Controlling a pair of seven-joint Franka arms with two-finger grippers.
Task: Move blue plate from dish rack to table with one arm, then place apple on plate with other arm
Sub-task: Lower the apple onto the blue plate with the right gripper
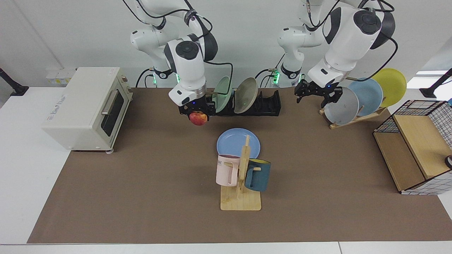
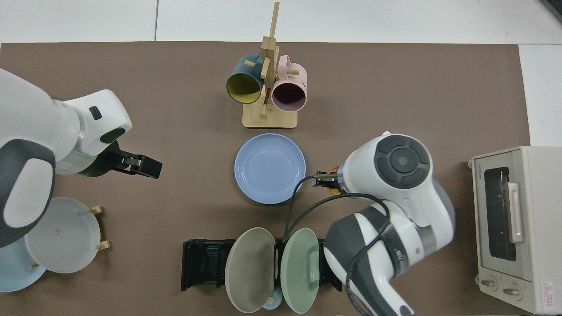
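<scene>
A: Nearest the camera, just in front of the blue plate [image 1: 237,143], what is being seen?

B: A wooden mug tree [image 1: 241,176] is being shown with a pink mug [image 1: 227,170] and a teal mug [image 1: 258,175] hung on it. Lettering is being shown on the pink mug, but it cannot be read.

A: And the blue plate itself?

B: It is lying flat on the table [image 1: 141,197], clear of the dish rack [image 1: 268,104] behind it, so the first half is being judged done.

A: Where is the apple [image 1: 198,118] being held?

B: It is being carried in the right gripper [image 1: 196,112], fingers closed on it, above the table beside the blue plate and not yet over it. From above, only a sliver of the apple is being shown under the wrist.

A: How is the placing best done?

B: The apple is being best brought over the blue plate's middle, lowered until touching, and only then released, so rolling off is being avoided. The mug tree's post should be kept clear of.

A: The other arm?

B: Beyond the blue plate, the left gripper [image 1: 315,95] is being raised near the grey plate [image 1: 342,106], fingers spread and empty, moving away.

A: Any other writing?

B: Small print is being shown on the toaster oven [image 1: 84,107], unreadable.
</scene>
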